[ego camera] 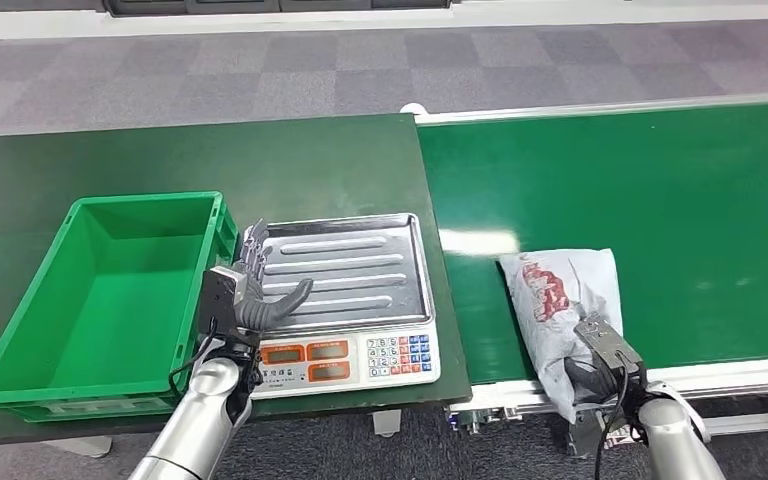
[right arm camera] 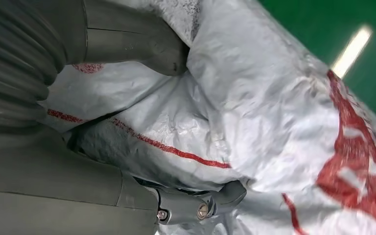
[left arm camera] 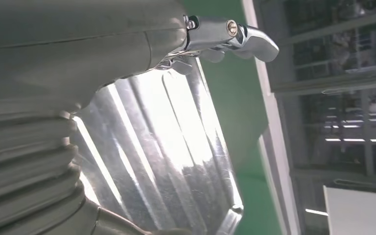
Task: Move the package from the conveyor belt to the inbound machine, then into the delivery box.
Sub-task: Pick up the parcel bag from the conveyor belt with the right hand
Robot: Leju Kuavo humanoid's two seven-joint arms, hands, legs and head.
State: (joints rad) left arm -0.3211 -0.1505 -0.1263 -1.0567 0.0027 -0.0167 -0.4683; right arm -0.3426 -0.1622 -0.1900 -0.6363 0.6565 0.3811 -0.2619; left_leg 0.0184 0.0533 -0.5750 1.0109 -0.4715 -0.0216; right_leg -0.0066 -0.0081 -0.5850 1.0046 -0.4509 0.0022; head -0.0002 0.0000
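Observation:
A grey plastic package [ego camera: 560, 300] with red print lies on the green conveyor belt [ego camera: 660, 200], its near end hanging over the belt's front edge. My right hand [ego camera: 600, 365] grips that near end; in the right wrist view the thumb [right arm camera: 142, 46] and a finger [right arm camera: 215, 200] press into the package [right arm camera: 254, 112] from both sides. My left hand [ego camera: 255, 285] hovers open over the left side of the scale's steel tray [ego camera: 345, 265], fingers spread. In the left wrist view a fingertip [left arm camera: 254, 41] reaches out above the ribbed tray [left arm camera: 161, 152].
The scale [ego camera: 350, 360] with red displays and a keypad sits on a dark green table [ego camera: 210, 160]. A green crate [ego camera: 110, 290] stands left of it, nothing inside. Grey carpet lies beyond.

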